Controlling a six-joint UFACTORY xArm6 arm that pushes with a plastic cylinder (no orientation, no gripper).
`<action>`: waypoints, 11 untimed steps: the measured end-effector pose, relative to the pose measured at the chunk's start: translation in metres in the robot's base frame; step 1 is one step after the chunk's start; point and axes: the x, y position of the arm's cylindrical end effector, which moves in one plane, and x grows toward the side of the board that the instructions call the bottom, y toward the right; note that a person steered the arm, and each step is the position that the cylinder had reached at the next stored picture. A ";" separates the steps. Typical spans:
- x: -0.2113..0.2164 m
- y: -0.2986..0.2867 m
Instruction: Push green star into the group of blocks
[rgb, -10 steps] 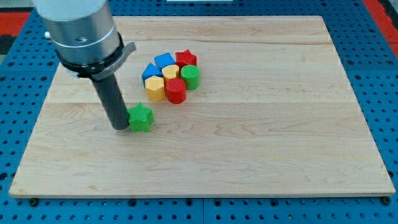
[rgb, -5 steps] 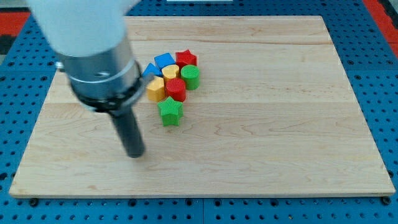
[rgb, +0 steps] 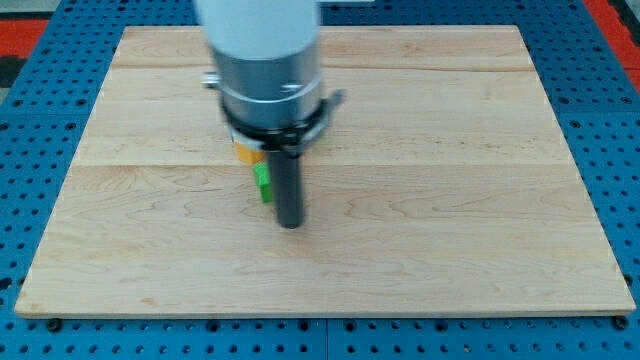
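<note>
One green block (rgb: 263, 184) and one yellow block (rgb: 245, 154) show; the arm hides any other blocks.

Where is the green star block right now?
The green star block is mostly hidden behind the dark rod, left of centre on the wooden board, just left of my tip.

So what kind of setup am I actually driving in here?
Most likely a robot lab bench: a pale wooden board lies on a blue perforated base, and my tip sits beside a green block, with a yellow block peeking out behind the arm.
</note>
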 end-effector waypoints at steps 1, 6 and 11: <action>-0.024 -0.010; -0.032 -0.015; -0.040 -0.068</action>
